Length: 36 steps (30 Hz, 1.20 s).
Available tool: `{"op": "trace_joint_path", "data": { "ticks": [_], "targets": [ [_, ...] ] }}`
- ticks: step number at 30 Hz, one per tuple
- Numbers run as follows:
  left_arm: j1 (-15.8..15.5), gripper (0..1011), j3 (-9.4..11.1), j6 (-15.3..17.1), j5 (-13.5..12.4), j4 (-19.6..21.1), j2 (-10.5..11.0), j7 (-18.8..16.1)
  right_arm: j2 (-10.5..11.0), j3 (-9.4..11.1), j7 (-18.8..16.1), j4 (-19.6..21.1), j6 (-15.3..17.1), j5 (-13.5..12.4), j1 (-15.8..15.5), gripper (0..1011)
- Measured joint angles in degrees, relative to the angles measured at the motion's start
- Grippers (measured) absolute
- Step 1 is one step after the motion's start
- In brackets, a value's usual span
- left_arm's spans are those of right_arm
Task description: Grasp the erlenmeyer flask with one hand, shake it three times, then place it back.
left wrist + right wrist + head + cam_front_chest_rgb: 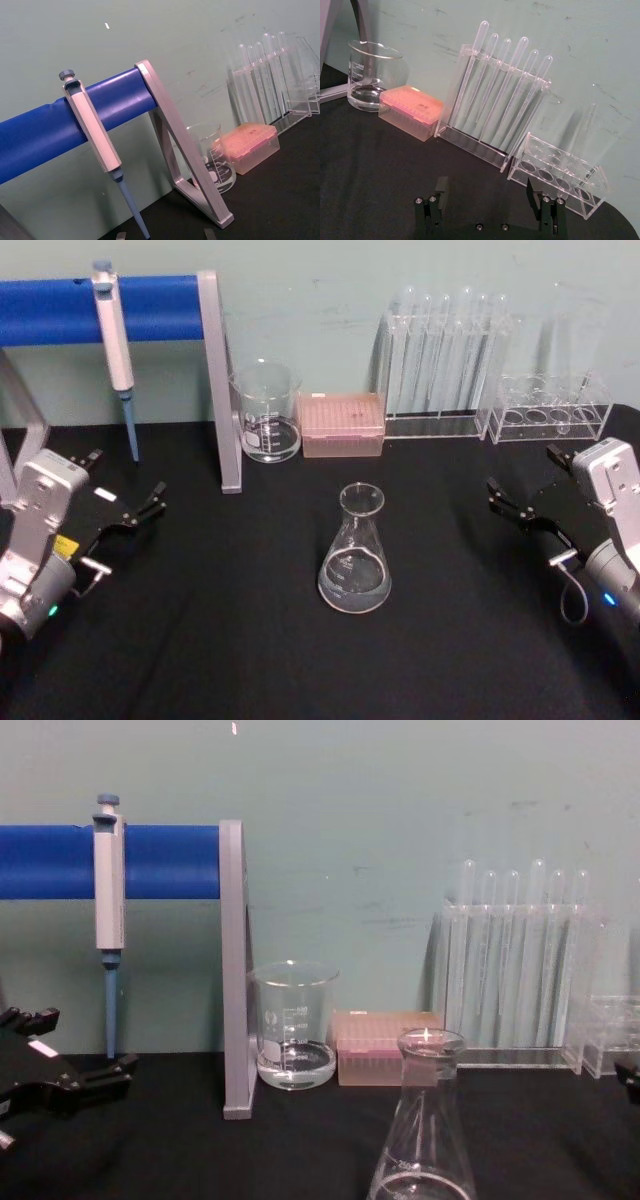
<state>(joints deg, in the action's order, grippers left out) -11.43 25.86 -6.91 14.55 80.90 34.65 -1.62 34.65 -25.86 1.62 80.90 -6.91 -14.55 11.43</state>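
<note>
- The flask (354, 555) stands upright in the middle of the table (220, 640), in front of the beaker (267, 412) and well apart from both grippers
- The left gripper (125, 480) and right gripper (522, 475) rest at the sides, jaws spread
- Best to approach level, close squarely on the narrow neck, and grip firmly before shaking

Light was even and diffuse, moderately bright. The black table cover (200, 640) soaked it up and carried no distinct shadows. Small glare spot sat on the rim of the erlenmeyer flask (424, 1120). Pale sheen ran along the blue bar (60, 125). The test tubes (505, 85) threw soft shadows on the wall (580, 40).
</note>
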Motion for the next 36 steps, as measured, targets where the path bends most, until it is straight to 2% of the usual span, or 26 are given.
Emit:
{"op": "trace_joint_path", "data": {
  "ticks": [21, 28, 36],
  "targets": [
    [0.0, 1001, 0.0, 0.0, 0.0, 0.0, 0.0, 0.0, 0.0, 0.1, -0.2, 0.1, 0.2, 0.0, 0.0, 1003],
    [0.0, 1001, 0.0, 0.0, 0.0, 0.0, 0.0, 0.0, 1.2, 1.5, -2.9, 2.0, 2.2, -1.0, -0.9, 1002],
    [0.0, 1001, 0.0, 0.0, 0.0, 0.0, 0.0, 0.0, 4.0, 3.8, -9.2, 5.6, 3.3, -5.1, -4.4, 1002]
  ]
}}
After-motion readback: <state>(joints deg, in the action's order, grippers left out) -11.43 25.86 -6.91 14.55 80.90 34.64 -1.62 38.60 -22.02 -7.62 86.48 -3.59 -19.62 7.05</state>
